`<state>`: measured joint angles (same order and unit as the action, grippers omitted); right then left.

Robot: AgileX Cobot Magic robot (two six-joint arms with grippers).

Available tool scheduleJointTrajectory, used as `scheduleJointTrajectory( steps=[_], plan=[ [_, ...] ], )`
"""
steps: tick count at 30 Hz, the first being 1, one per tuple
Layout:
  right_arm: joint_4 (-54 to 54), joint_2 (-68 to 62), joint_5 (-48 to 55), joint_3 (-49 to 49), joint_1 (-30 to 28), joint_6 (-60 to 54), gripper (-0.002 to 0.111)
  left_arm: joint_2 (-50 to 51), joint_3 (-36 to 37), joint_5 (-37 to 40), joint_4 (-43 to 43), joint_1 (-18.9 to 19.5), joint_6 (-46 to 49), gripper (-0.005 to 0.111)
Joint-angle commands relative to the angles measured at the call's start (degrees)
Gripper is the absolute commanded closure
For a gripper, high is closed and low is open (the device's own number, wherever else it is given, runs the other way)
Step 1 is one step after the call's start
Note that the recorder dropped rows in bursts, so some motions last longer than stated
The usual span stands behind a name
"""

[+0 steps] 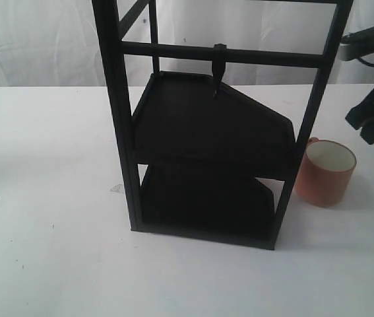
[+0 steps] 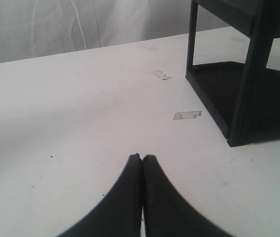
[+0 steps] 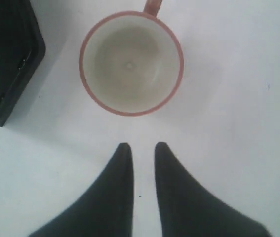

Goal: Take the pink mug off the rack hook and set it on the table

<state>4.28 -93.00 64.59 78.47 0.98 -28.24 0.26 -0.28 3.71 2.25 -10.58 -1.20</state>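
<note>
pink mug [image 1: 325,173]: standing upright on the table [image 1: 48,198], mouth up and white inside showing, just beside the rack's right front post; its thin handle is on the far side.
rack hook [image 1: 218,69]: a short black peg pointing down from the crossbar, above the upper shelf [image 1: 206,119]; the mug sits well below it and off to the right.
rack [image 1: 117,119]: tall black frame, upright on the table, with two dark shelves.
right gripper [image 3: 142,145]: hovers above the mug, looking straight down into it; its fingers are a narrow gap apart, gripping nothing and clear of the rim.
left gripper [image 2: 142,157]: fingers pressed together, high over white tabletop, near the rack's bottom corner.
tape scrap [image 2: 187,115]: lies flat on the table by the rack's foot.
</note>
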Motion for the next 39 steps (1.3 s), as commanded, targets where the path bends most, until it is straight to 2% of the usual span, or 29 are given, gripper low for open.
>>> scheduleJointTrajectory(
  steps=[1, 12, 18, 27, 39],
  plan=[
    [1.5, 7.3, -3.0, -5.7, -1.1, 3.3, 0.108, -0.3, 0.3, 0.2, 0.6, 0.3, -0.1, 0.107],
    [15.7, 37.4, -17.6, -28.1, -1.0, -0.5, 0.108, -0.3, 0.3, 0.2, 0.6, 0.3, -0.1, 0.107],
    [15.7, 51.4, -17.0, -36.7, -1.0, 0.8, 0.108, -0.3, 0.3, 0.2, 0.6, 0.3, -0.1, 0.107],
    [18.4, 64.8, -15.8, -44.5, -1.0, 3.0, 0.108, -0.3, 0.3, 0.2, 0.6, 0.3, -0.1, 0.107],
    [19.1, 71.0, -15.3, -45.2, -1.0, 7.7, 0.108, -0.3, 0.3, 0.2, 0.6, 0.3, -0.1, 0.107]
  ],
)
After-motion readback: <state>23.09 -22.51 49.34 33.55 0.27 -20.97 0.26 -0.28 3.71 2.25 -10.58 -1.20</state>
